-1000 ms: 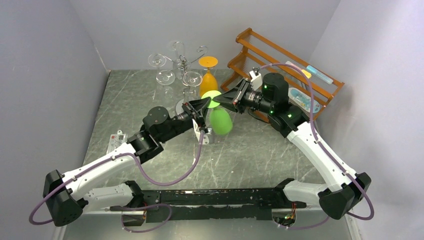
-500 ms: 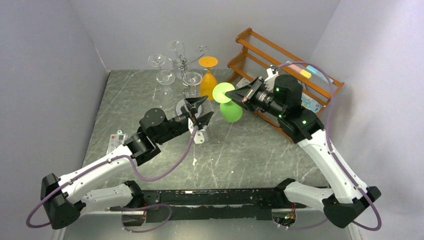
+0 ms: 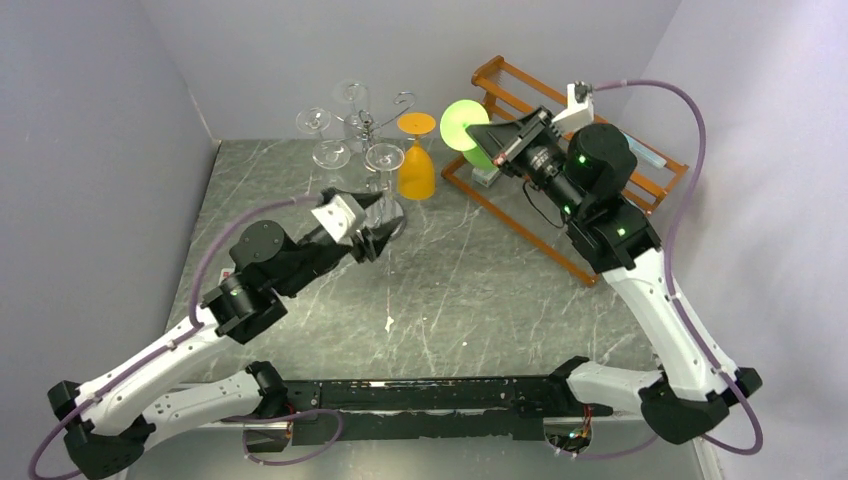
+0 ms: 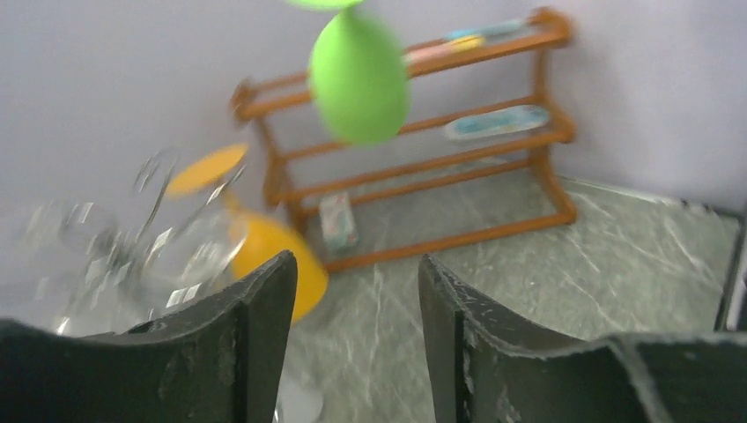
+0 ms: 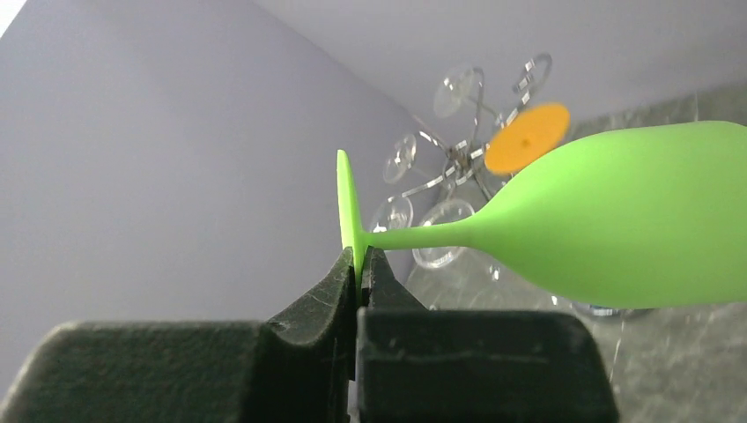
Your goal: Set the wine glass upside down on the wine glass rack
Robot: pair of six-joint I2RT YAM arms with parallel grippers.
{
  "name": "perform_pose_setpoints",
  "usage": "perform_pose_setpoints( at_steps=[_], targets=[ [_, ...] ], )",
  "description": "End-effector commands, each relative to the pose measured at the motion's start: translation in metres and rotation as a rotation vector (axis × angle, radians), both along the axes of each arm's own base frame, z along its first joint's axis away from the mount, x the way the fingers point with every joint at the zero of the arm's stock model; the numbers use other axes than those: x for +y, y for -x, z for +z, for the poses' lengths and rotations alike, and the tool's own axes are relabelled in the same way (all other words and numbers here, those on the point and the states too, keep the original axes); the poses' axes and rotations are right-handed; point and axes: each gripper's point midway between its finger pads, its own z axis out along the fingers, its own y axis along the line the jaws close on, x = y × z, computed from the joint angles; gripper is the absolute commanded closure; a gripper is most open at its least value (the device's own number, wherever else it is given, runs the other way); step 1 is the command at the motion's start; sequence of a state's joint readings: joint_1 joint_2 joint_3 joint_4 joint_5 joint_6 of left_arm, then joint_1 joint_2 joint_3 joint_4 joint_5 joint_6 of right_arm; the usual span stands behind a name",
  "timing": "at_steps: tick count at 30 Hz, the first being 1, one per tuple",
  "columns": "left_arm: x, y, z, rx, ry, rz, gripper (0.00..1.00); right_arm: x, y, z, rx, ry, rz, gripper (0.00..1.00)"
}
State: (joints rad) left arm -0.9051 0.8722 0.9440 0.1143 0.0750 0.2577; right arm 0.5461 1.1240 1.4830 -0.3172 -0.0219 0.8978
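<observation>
From above, the right gripper is clamped on the round foot of the green wine glass. It holds the glass in the air to the right of the wine glass rack, about level with the rack's curled top arms. The foot faces up, and most of the bowl is hidden behind the gripper. An orange glass stands foot-up just right of the rack, between it and the green one. Clear glasses hang among the rack's arms. The left gripper is high on the near side of the rack, with its jaws parted and nothing between them. A wooden shelf stands further right of the rack, behind the right arm.

In the left wrist view, the two dark fingers stand apart with bare grey surface in the gap. The rack is a blur at the left with the orange glass beside it. The green bowl hangs mouth-down, high to the rack's right, in front of the shelf.

In the right wrist view, the jaws are shut tight on the rim of the thin green foot. The stem and bowl stretch away to the right. The rack with its clear glasses lies beyond and below, apart from the green glass.
</observation>
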Motion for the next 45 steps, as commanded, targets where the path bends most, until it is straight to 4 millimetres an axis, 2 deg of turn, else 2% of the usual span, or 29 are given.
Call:
perform_pose_setpoints(
  at_steps=[1, 2, 3, 4, 7, 12, 13, 14, 19, 20, 22, 23, 24, 29, 35, 41, 45],
  targets=[
    [0.076, -0.041, -0.019, 0.387, 0.162, 0.512, 0.43, 0.004, -0.022, 0.041, -0.196, 0.029, -0.037, 1.00],
    [0.092, -0.044, -0.025, 0.443, 0.170, 0.610, 0.42, 0.004, -0.031, 0.046, -0.218, 0.025, -0.064, 1.00],
    [0.104, -0.044, -0.028, 0.472, 0.163, 0.683, 0.42, 0.014, -0.042, 0.043, -0.218, 0.030, -0.049, 1.00],
    [0.116, -0.043, -0.032, 0.494, 0.150, 0.746, 0.42, 0.016, -0.045, 0.050, -0.241, 0.029, -0.049, 1.00],
    [0.140, -0.036, -0.036, 0.513, 0.158, 0.826, 0.39, 0.041, -0.068, 0.046, -0.261, 0.061, 0.006, 1.00],
    [0.156, -0.021, -0.040, 0.491, 0.223, 0.786, 0.35, 0.058, -0.106, 0.036, -0.299, 0.125, -0.018, 1.00],
    [0.160, -0.019, -0.040, 0.489, 0.236, 0.786, 0.35, 0.062, -0.114, 0.030, -0.290, 0.138, -0.023, 1.00],
    [0.163, -0.017, -0.041, 0.486, 0.244, 0.788, 0.35, 0.064, -0.121, 0.035, -0.319, 0.133, -0.035, 1.00],
    [0.176, -0.011, -0.045, 0.472, 0.262, 0.811, 0.33, 0.080, -0.158, 0.025, -0.344, 0.163, -0.067, 1.00],
    [0.177, -0.011, -0.046, 0.471, 0.261, 0.816, 0.33, 0.088, -0.170, 0.015, -0.337, 0.175, -0.061, 1.00],
    [0.179, -0.012, -0.048, 0.470, 0.258, 0.828, 0.33, 0.097, -0.181, 0.014, -0.338, 0.182, -0.047, 1.00],
    [0.180, -0.012, -0.050, 0.471, 0.253, 0.834, 0.32, 0.106, -0.191, 0.001, -0.317, 0.194, -0.030, 1.00],
    [0.180, -0.012, -0.052, 0.472, 0.249, 0.841, 0.32, 0.111, -0.196, -0.001, -0.311, 0.191, -0.019, 1.00],
    [0.178, -0.016, -0.062, 0.484, 0.209, 0.866, 0.31, 0.134, -0.211, -0.023, -0.265, 0.174, 0.051, 1.00],
    [0.175, -0.019, -0.069, 0.493, 0.177, 0.877, 0.30, 0.152, -0.219, -0.043, -0.212, 0.170, 0.123, 1.00],
    [0.196, -0.020, -0.070, 0.502, 0.229, 1.014, 0.30, 0.159, -0.218, -0.059, -0.112, 0.143, 0.166, 1.00],
    [0.206, -0.017, -0.071, 0.505, 0.255, 1.055, 0.30, 0.159, -0.213, -0.061, -0.060, 0.118, 0.177, 1.00]
  ],
)
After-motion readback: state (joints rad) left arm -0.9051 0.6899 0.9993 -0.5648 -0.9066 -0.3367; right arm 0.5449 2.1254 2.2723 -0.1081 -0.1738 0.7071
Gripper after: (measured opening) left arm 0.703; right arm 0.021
